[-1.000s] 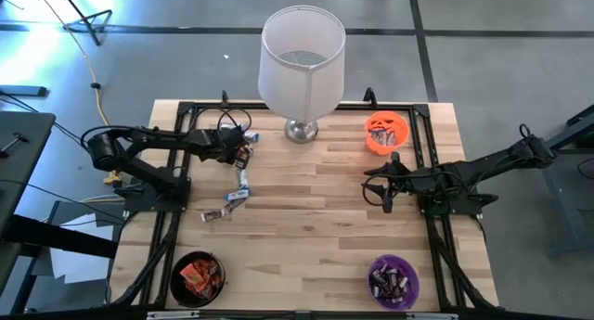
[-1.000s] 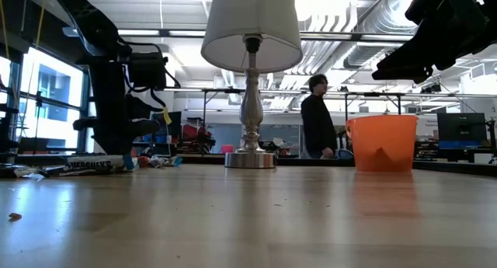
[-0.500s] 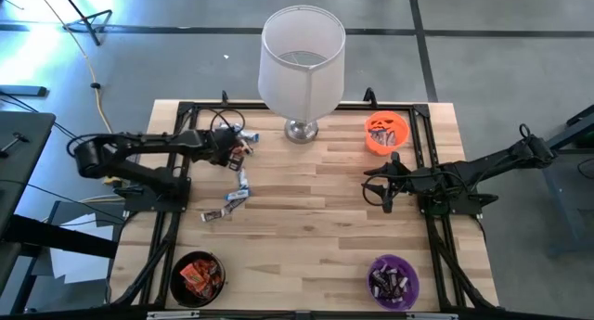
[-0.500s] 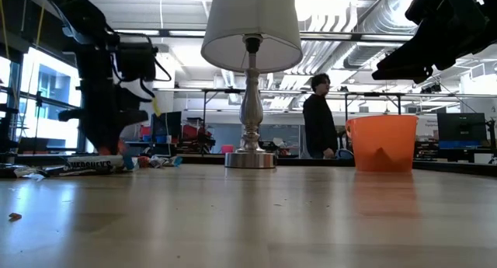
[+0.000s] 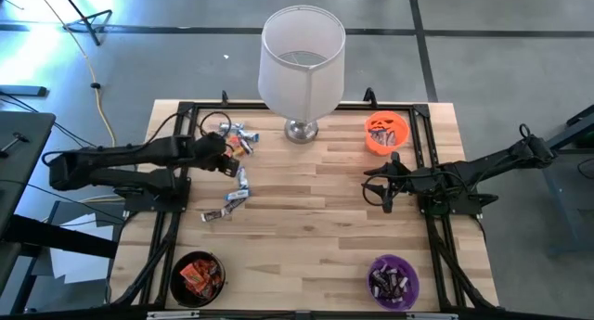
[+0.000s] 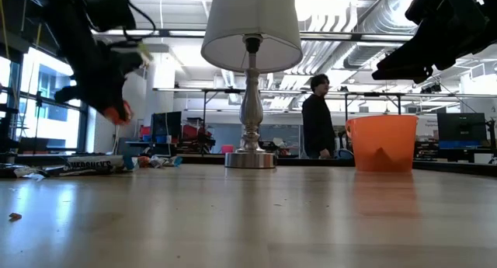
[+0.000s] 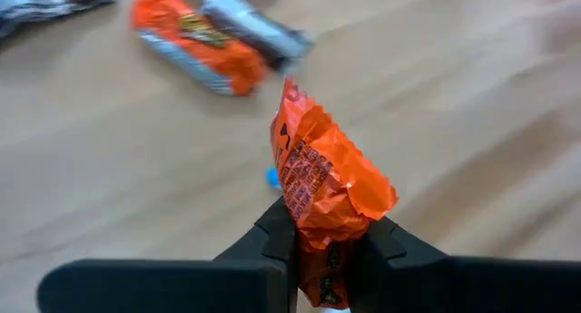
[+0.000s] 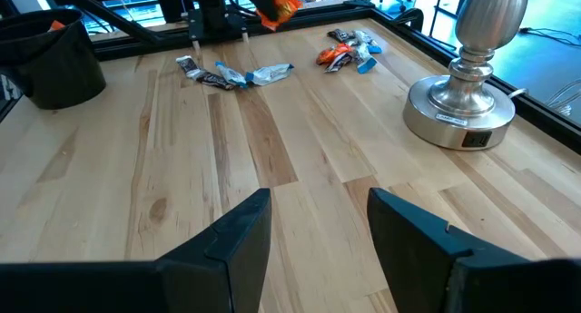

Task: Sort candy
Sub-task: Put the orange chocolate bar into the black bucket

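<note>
Candy point(image 7: 331, 190) in orange wrapper sits pinched between left end effector point(image 7: 329, 249) fingers, above table.

Orange candy point(image 7: 329, 181), black-printed; orange bowl point(image 5: 386, 133).

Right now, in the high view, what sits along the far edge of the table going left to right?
Loose candy pile → lamp → orange bowl. Just in front of the pile, the left end effector is shut on an orange candy.
</note>
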